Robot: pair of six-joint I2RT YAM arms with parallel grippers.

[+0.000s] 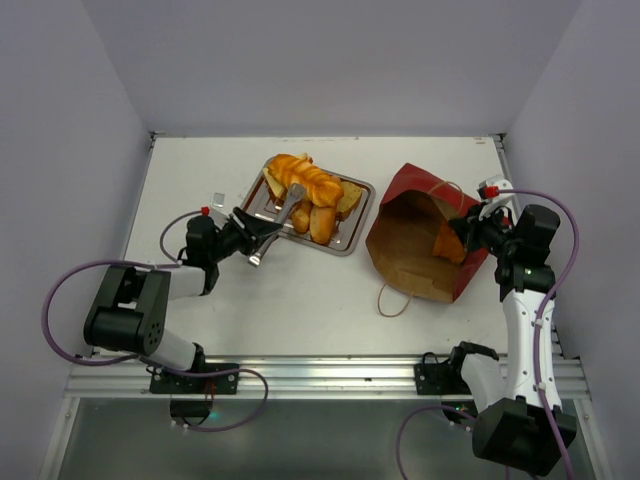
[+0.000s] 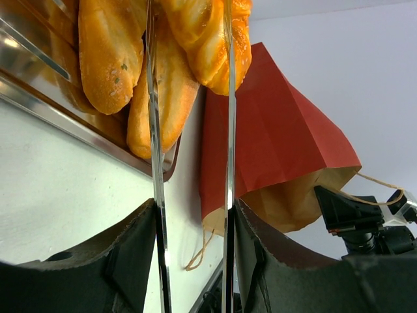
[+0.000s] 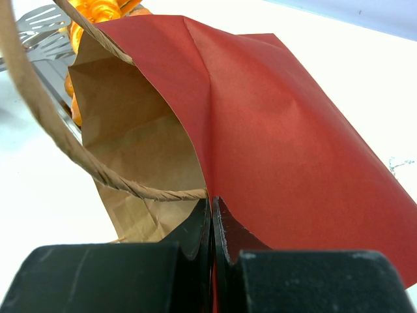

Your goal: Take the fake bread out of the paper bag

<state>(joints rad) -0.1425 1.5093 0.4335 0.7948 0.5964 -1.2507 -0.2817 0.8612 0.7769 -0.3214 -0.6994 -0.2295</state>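
The dark-red paper bag [image 1: 415, 190] lies on its side, its tan mouth open toward the near left. One orange bread piece [image 1: 450, 243] shows inside it. My right gripper [image 1: 470, 232] is shut on the bag's rim [image 3: 212, 208], beside a twine handle [image 3: 65, 150]. Several golden breads [image 1: 305, 190] are piled on the steel tray [image 1: 262, 200]. My left gripper [image 1: 243, 233] holds metal tongs [image 1: 285, 212]. The blades [image 2: 155, 163] run between its fingers [image 2: 194, 208] and reach the loaves [image 2: 107, 59].
The bag's other twine loop [image 1: 392, 300] lies on the white table in front of the bag. White walls close in the table at the back and on both sides. A metal rail runs along the near edge.
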